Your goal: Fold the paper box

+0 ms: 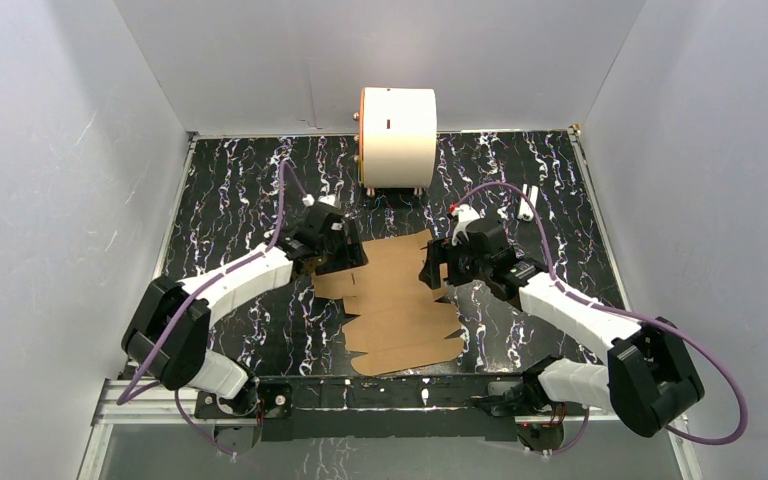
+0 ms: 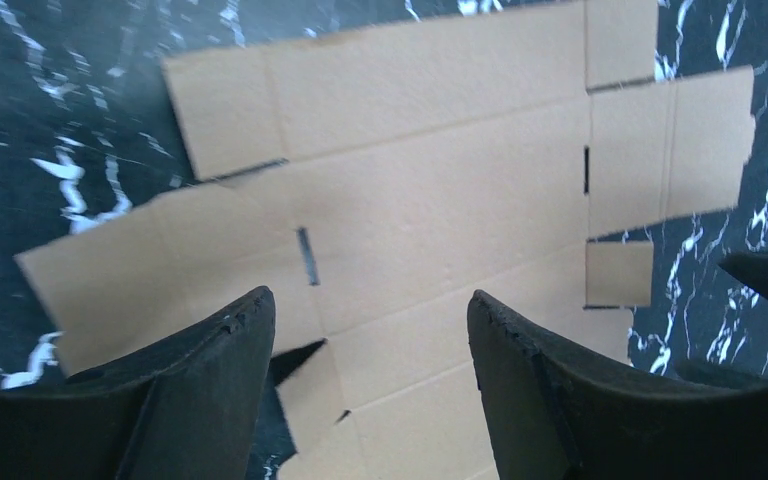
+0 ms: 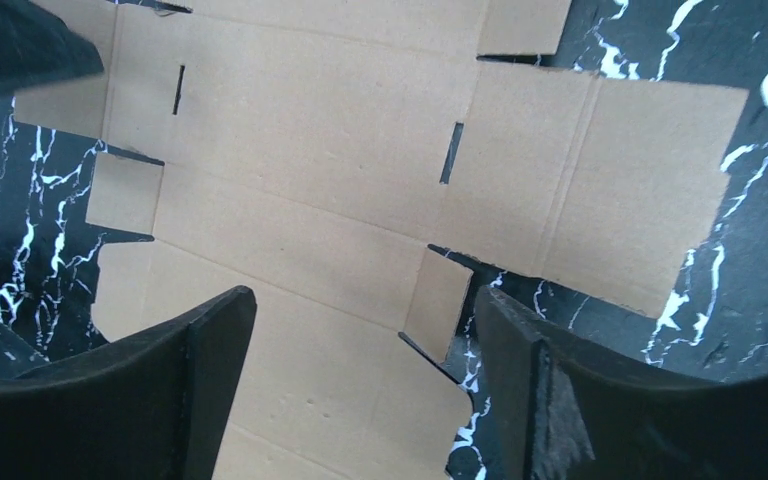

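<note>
The left gripper (image 2: pixel 370 305) is held low over the left edge of the flat brown die-cut cardboard sheet (image 1: pixel 400 310), fingers spread, nothing gripped. The sheet is laid on the black marbled table (image 1: pixel 230 200). At the sheet's right edge the right gripper (image 3: pixel 365 300) is likewise spread.

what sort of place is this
Probably a robot lab test cell: plain white walls box in a black marbled table, a left arm and right arm are bolted at its near edge, and an unfolded paper box lies between them.
</note>
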Robot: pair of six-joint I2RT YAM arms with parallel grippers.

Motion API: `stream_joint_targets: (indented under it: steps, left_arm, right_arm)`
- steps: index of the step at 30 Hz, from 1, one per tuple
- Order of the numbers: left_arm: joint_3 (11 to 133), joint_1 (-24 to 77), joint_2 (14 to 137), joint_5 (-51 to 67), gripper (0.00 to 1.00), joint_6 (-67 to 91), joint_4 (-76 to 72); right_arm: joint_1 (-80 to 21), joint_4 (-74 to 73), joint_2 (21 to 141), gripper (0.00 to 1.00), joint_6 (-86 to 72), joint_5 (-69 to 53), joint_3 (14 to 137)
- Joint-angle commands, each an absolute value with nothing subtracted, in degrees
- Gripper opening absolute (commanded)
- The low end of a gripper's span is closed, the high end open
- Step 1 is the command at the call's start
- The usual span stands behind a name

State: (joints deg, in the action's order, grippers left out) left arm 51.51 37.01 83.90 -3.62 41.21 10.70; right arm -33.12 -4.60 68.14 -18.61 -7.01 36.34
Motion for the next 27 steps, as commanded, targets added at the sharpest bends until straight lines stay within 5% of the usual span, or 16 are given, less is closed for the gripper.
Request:
stream_joint_targets:
  steps: [1, 27]
  left_arm:
    - [53.4, 32.0, 81.5, -3.6, 0.68, 38.3, 13.6]
    - [57.7, 16.9, 98.7, 16.5, 0.51, 38.9, 5.2]
  right_arm:
    - [-33.3, -1.5, 65.3, 0.94, -16.3, -5.8, 37.9]
    - [-33.4, 5.0, 65.6, 0.99, -12.0, -7.8, 35.5]
